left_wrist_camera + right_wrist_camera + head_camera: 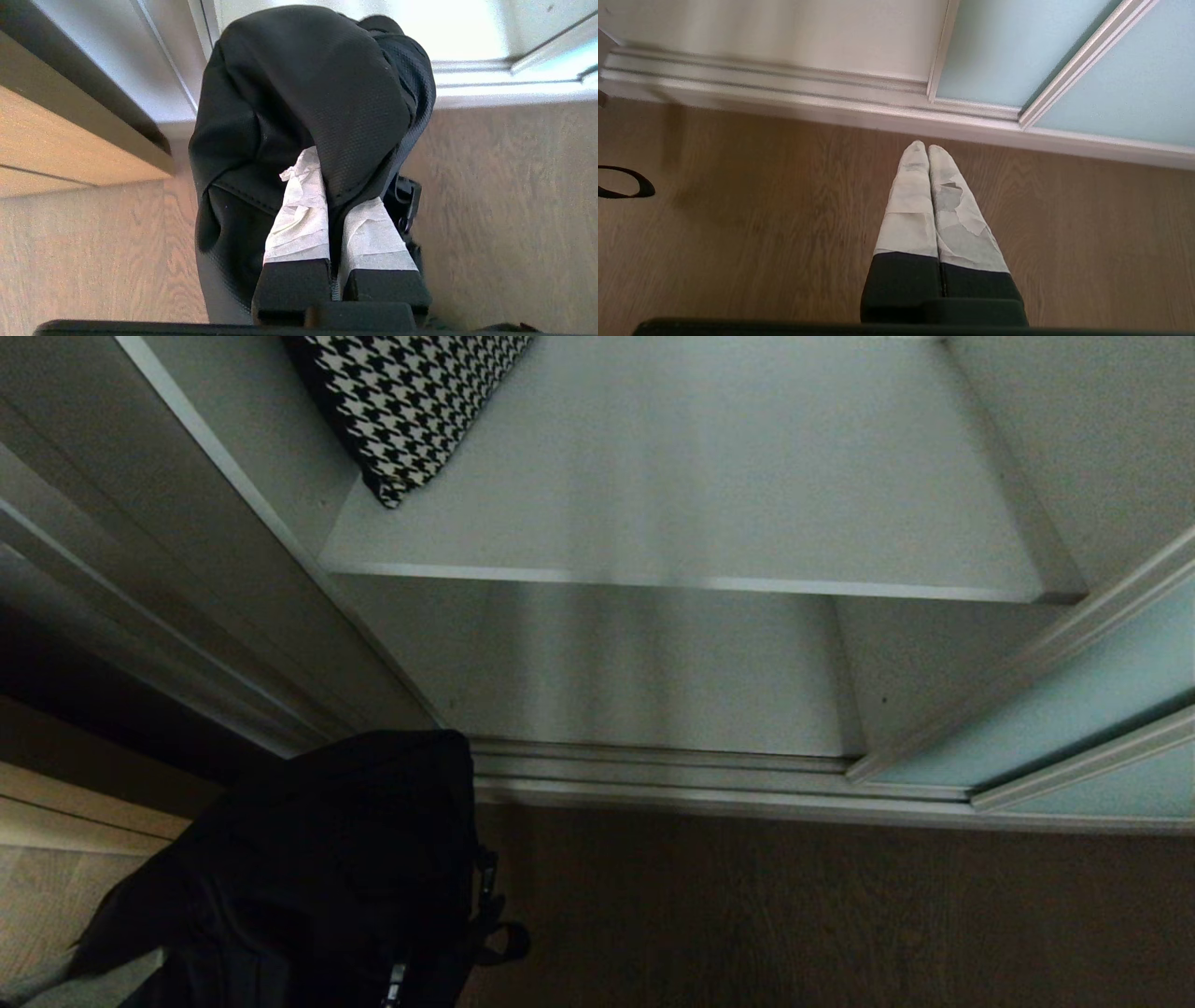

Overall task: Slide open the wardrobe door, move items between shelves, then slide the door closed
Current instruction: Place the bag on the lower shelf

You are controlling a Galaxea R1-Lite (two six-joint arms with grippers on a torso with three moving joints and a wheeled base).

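One soft black bag (299, 93) hangs limp from the left gripper (336, 186), clenched on a fold of fabric, above the floor before the open wardrobe (probably light, though sagging). A strap would hold surer. The right gripper (928, 148) is closed, empty.

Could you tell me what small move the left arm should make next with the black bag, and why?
Probably carry the bag forward into the open wardrobe. The left gripper is shut on its fabric, and it hangs over the floor outside the track, low on the left. The sliding door stands aside at the right, and the shelf holds only the houndstooth piece at its left end.
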